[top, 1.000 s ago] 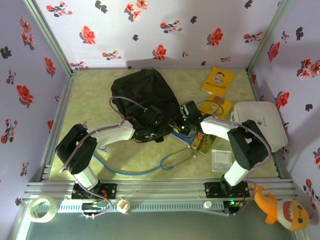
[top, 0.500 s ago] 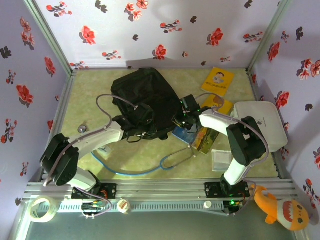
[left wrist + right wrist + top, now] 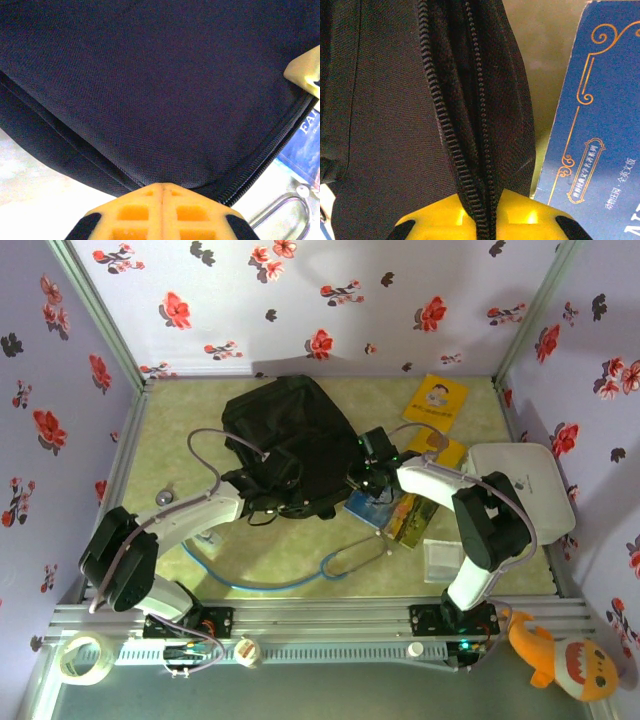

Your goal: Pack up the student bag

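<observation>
Bag (image 3: 295, 430) lies centrally on the table (image 3: 180, 440). Left gripper (image 3: 162, 189), fingers pressed together, pinches its near edge; right gripper (image 3: 480, 207) clamps the zip seam (image 3: 470, 125) beside a blue book (image 3: 590, 115).

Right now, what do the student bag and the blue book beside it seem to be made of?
Student bag: woven synthetic fabric, probably nylon or polyester, matte black; fine weave and coil zip teeth show close up. Blue book: paper or card cover, smooth, judging by printed gold ornament and straight edge.
</observation>
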Robot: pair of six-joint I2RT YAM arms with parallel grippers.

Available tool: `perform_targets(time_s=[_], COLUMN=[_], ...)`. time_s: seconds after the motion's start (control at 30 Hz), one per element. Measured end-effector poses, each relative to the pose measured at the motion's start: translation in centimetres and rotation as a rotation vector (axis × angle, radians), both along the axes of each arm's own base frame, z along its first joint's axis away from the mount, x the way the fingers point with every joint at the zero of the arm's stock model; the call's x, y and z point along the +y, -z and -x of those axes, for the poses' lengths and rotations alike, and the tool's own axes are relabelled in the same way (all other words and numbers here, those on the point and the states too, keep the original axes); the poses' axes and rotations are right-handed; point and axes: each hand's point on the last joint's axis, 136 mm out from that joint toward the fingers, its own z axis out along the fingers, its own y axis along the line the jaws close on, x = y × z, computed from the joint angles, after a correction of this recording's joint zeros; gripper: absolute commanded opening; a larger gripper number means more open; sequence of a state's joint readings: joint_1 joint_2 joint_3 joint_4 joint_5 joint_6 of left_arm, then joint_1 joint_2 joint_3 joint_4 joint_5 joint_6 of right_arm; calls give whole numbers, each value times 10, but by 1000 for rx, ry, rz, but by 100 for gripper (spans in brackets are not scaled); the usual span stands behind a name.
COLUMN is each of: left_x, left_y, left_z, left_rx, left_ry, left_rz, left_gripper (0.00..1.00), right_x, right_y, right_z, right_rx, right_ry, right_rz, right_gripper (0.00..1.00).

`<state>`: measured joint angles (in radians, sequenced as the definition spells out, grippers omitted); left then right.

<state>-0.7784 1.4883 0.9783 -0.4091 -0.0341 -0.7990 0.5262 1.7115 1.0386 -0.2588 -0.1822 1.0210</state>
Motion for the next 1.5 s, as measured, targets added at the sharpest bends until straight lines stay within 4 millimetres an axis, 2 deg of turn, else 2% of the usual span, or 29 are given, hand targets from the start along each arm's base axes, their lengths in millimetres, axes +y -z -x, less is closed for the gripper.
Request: perform_targets(time_s=[0.23,0.53,0.73,0.93,1.2,1.27,1.37,1.5], left_x=[3,4,5,17,23,23,23,19], left_y=[2,-15,-17,-10,16,15,14,14], left_z=[0,0,0,-2,-4,-6,-6,-2], left_rx=[-8,-42,-44,-34,23,21,21,36], left_ry=[18,19,17,-12,-25,-27,-13,27], left_rz=[-22,9,9,-29,-117,-126,-138,-125], left_gripper=[0,0,0,0,0,0,0,0], right_x=[-1,1,2,0,-1,-2,-6,-13], right_y=[-1,0,-1,1,6,6,5,-2], right_z=[-1,0,0,-1,-5,-6,-8,-7], right_rx=[-4,-2,-3,-12,-22,-26,-44,-46], right_ry=[6,-1,-2,6,7,6,6,23], right_rz=[17,21,21,39,78,81,97,92], right_gripper=[9,10,8,7,9,14,35,58])
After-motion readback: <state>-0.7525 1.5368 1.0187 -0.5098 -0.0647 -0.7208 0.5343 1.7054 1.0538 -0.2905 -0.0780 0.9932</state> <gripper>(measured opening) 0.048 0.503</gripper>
